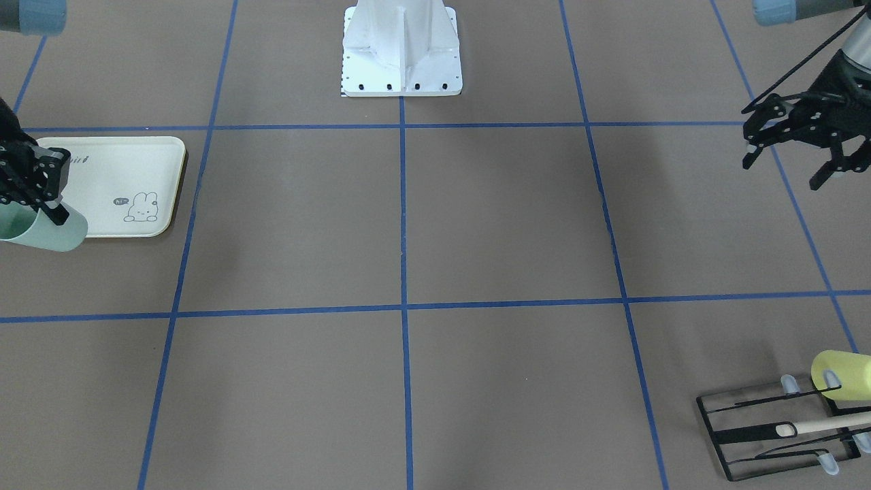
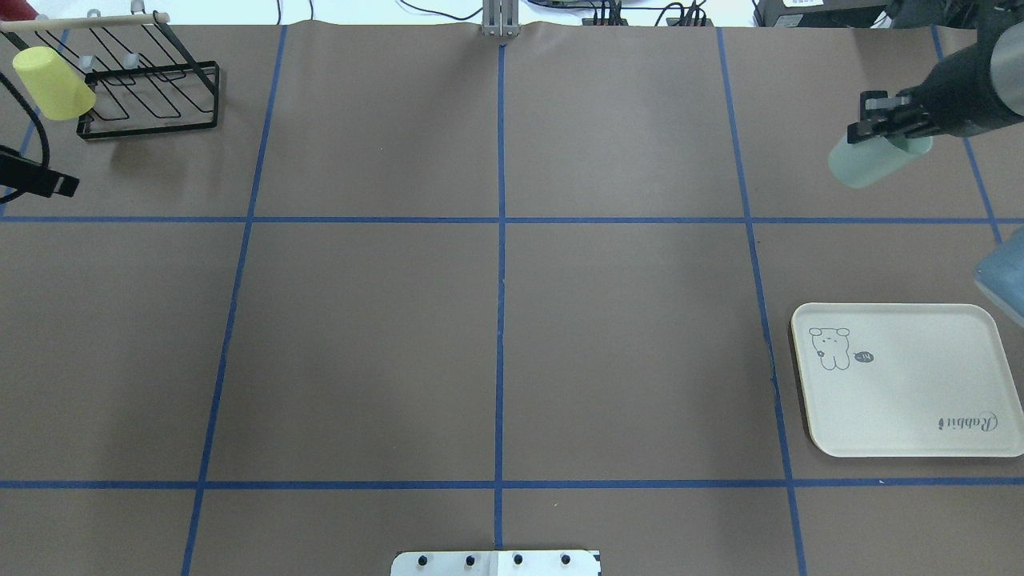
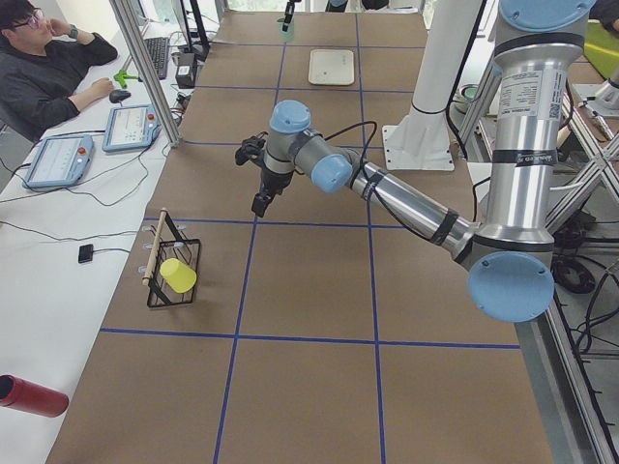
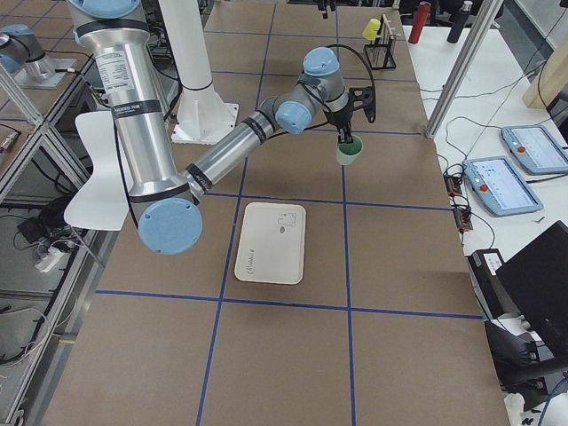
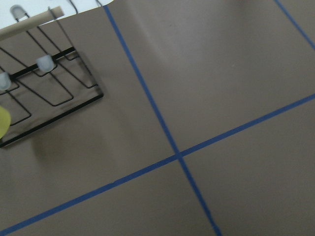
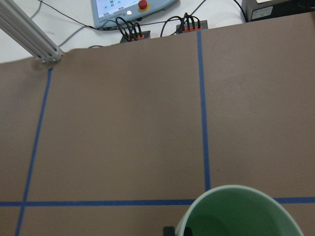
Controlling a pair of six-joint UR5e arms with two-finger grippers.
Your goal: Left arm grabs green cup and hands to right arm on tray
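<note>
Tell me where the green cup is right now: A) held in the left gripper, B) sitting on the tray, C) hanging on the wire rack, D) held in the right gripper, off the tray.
D: the right gripper grips the green cup by its rim in the air, apart from the tray, while the left gripper hangs open with nothing in it.

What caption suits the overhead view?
Right gripper holds the pale mint-green plastic cup beyond the cream rectangular tray.

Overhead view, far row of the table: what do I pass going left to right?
yellow cup → black wire rack → green cup, held in the right gripper
</note>
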